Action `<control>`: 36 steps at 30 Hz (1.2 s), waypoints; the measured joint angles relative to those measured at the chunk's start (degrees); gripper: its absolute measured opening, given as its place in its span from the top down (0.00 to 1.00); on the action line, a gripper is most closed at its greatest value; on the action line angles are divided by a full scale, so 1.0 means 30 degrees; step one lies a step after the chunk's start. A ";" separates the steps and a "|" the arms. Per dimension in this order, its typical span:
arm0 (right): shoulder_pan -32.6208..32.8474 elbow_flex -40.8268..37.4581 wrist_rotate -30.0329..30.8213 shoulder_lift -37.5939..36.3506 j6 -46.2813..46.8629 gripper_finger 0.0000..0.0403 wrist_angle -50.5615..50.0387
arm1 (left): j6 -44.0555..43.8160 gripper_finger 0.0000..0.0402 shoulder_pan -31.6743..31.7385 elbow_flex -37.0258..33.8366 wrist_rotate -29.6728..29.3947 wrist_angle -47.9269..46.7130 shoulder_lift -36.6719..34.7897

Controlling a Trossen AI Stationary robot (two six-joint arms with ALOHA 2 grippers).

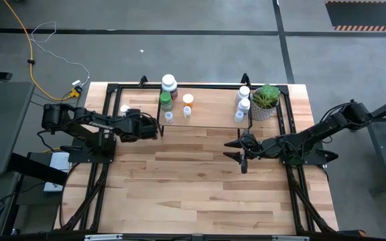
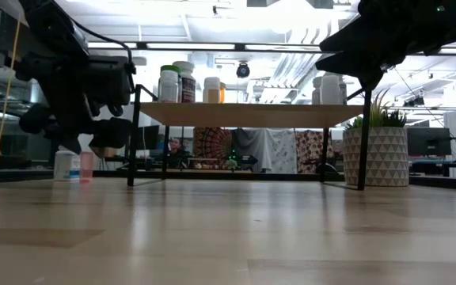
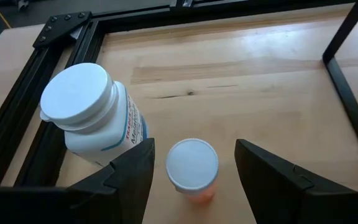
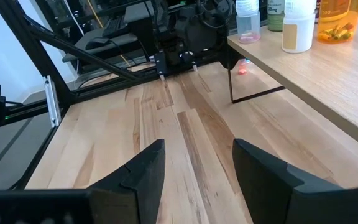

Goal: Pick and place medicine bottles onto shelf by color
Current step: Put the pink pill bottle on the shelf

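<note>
My left gripper [image 3: 194, 152] is open above the table, by the left end of the shelf [image 1: 206, 115]. Its fingers stand on either side of a small orange bottle with a white cap [image 3: 192, 167] without touching it. A larger white bottle [image 3: 92, 115] stands right beside that one; both stand upright on their bases on the table [image 2: 86, 166]. Several bottles stand on the shelf: a green-capped one [image 1: 165, 100], an orange one [image 1: 188, 100], and white ones at the right end [image 1: 244, 104]. My right gripper [image 1: 232, 150] is open over the table, in front of the shelf's right end.
A potted plant [image 1: 265, 102] stands at the shelf's right end. The shelf's thin black legs [image 2: 133, 138] rise close to my left gripper. A black frame rail [image 3: 36, 118] runs beside the white bottle. The near half of the tabletop [image 1: 200, 194] is bare wood.
</note>
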 joint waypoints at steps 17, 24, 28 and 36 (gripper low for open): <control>0.0007 0.0000 0.0007 -0.0005 0.0003 0.56 0.0000 | -0.0005 0.47 0.0118 0.0000 0.0503 -0.0009 0.0000; 0.0000 0.0000 0.0007 -0.0004 -0.0029 0.56 0.0000 | -0.0005 0.47 0.0118 0.0000 0.0537 -0.0009 0.0000; 0.0001 0.0000 0.0008 -0.0007 -0.0029 0.56 0.0000 | -0.0013 0.47 0.0118 0.0000 0.0564 -0.0005 0.0000; 0.0002 0.0000 0.0011 -0.0004 -0.0044 0.56 -0.0003 | -0.0155 0.47 0.0118 0.0000 0.0683 -0.0002 0.0007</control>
